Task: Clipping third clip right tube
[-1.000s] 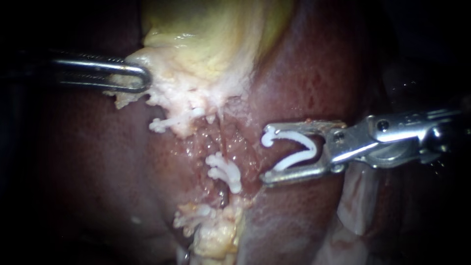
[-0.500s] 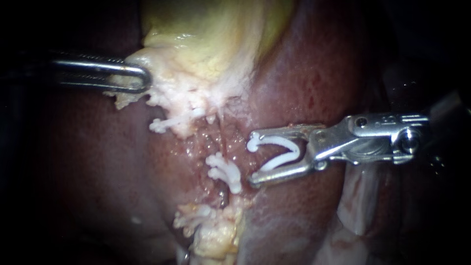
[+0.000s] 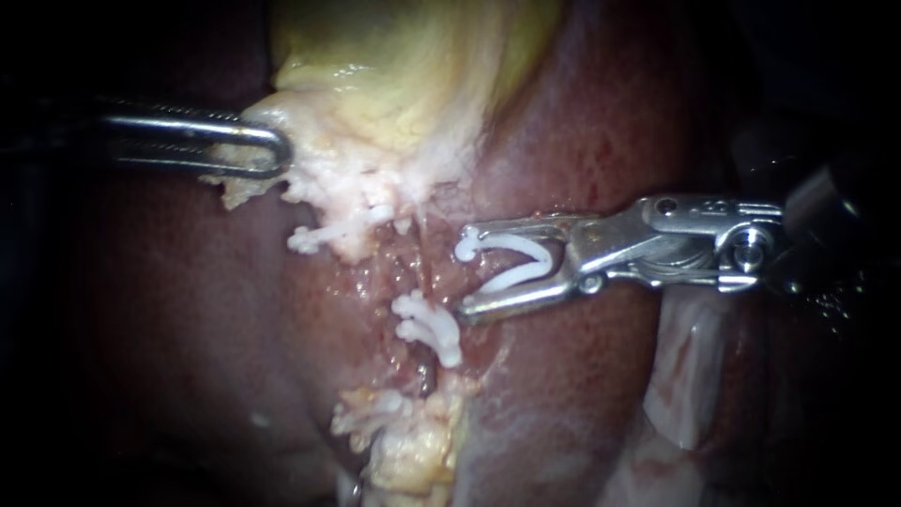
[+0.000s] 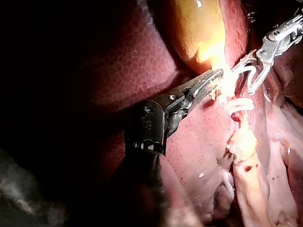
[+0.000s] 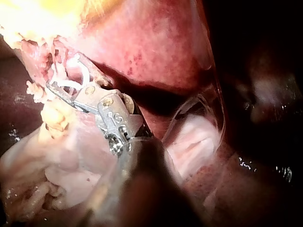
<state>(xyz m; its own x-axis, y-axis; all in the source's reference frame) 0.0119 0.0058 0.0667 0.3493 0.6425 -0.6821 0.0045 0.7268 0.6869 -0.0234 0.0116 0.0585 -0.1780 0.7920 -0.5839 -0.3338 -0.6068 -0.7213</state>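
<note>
My right instrument (image 3: 462, 272) comes in from the right, its jaws spread around a white V-shaped clip (image 3: 516, 263) that both jaws touch. The clip's open end sits just right of the raw pink tissue strand (image 3: 427, 263) below the gallbladder (image 3: 404, 75). A closed white clip (image 3: 430, 329) sits on that strand just below the lower jaw. Another white clip (image 3: 324, 235) lies further left. My left instrument (image 3: 267, 150) is shut on pale tissue at the gallbladder's lower edge. In the right wrist view the loaded jaws (image 5: 64, 78) touch the same tissue.
Dark red liver (image 3: 188, 310) surrounds the dissected strip. Pale fatty tissue (image 3: 404, 441) hangs below the clips. A pale membrane fold (image 3: 685, 385) lies under the right instrument's shaft. In the left wrist view the left instrument (image 4: 213, 78) is close to the right instrument (image 4: 251, 75) near the gallbladder's neck.
My right instrument has moved left and slightly up with the clip, from open liver surface to the edge of the tissue strand. The left instrument has held still.
</note>
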